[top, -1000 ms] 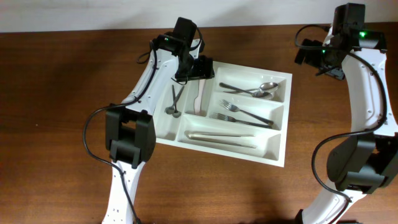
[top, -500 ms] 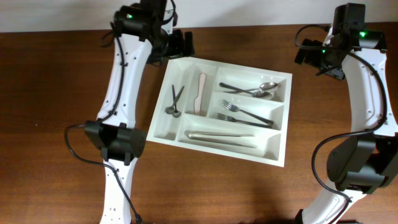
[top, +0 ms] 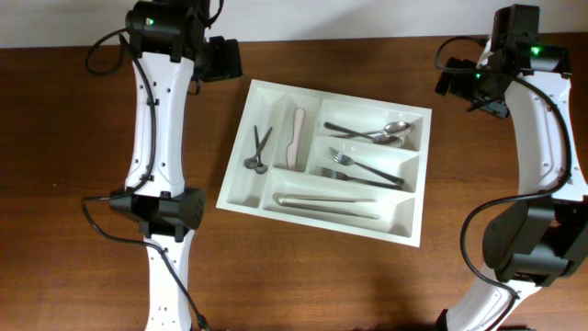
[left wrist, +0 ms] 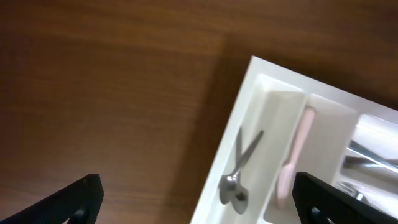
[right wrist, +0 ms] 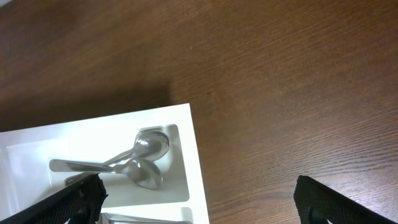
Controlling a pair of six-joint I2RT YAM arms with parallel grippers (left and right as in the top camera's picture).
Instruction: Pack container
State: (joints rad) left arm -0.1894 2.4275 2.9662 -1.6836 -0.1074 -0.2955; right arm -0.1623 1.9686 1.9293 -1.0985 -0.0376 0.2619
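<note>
Five compartments, all of them filled: the container (top: pixel 241 188), a white cutlery tray, sits at the middle of the brown worktop (top: pixel 83 184) between the two arms. No loose cutlery shows anywhere on the wood around it.

The left gripper (top: pixel 223 59) hangs over bare worktop just beyond the tray's far left corner, its fingers (left wrist: pixel 86 191) spread wide and holding nothing. The right gripper (top: pixel 452 81) hovers off the far right corner, also released and empty.

A crossed pair of small spoons (top: pixel 258 149) and a pink-handled knife (top: pixel 296 138) lie in the two narrow compartments. Spoons (top: pixel 377 131), forks (top: pixel 358 167) and a pale long utensil (top: pixel 328 202) lie in the three long ones.

By this evidence the packing appears done or all but done, with nothing visibly left to load.

The tray's long axis runs across the worktop from the left arm's side to the right arm's. It is skewed slightly, so its right end lies nearer the robot. The narrow compartments sit at the left end and run crosswise, while the long ones follow the tray's length.
</note>
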